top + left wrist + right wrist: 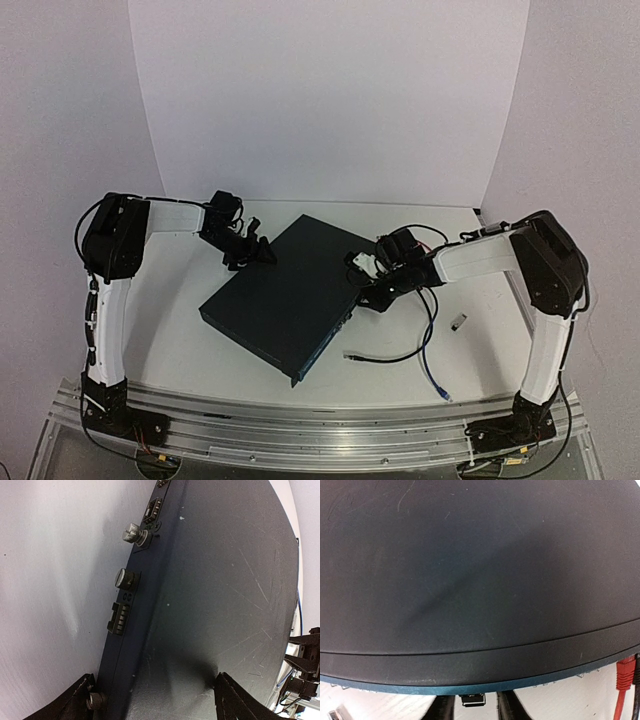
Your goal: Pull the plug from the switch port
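Between my right gripper's (474, 706) fingers sits one small plug (472, 699); I cannot tell if I pinch it. Just beyond looms one switch (470, 580), one red plug (624, 672) rightward. My left gripper (155, 680) straddles its edge, grip unclear.

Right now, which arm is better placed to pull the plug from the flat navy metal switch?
Right. The right gripper flanks a small plug at the socket face; the left gripper straddles the opposite edge of the switch.

switch (285, 295) fills table (180, 350) middle, loose cables (380, 358) right, open room near-left
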Robot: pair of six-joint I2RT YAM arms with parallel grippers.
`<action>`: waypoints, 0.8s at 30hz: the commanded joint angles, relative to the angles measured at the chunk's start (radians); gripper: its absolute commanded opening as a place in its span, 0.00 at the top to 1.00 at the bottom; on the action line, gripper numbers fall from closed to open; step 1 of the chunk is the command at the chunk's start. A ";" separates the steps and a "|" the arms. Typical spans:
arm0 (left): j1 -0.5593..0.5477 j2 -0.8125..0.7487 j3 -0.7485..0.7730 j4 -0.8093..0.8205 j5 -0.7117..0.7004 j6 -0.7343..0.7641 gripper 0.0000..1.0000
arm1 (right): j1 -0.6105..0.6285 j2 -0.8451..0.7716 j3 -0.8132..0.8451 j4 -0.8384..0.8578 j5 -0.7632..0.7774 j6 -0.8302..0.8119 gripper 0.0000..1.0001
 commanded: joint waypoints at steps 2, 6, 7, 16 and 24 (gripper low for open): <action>-0.016 0.079 0.011 -0.069 -0.080 0.013 0.20 | 0.006 0.011 0.015 0.074 0.035 -0.026 0.87; -0.016 0.086 0.018 -0.073 -0.086 0.013 0.20 | 0.006 -0.002 0.000 0.086 0.035 -0.042 0.98; -0.016 0.089 0.020 -0.075 -0.087 0.013 0.20 | 0.006 -0.007 -0.006 0.086 0.031 -0.048 1.00; -0.016 0.129 0.046 -0.104 -0.104 0.030 0.20 | 0.005 -0.061 -0.119 0.063 0.067 -0.107 1.00; -0.016 0.157 0.055 -0.126 -0.133 0.033 0.20 | 0.004 -0.118 -0.195 0.034 0.069 -0.099 1.00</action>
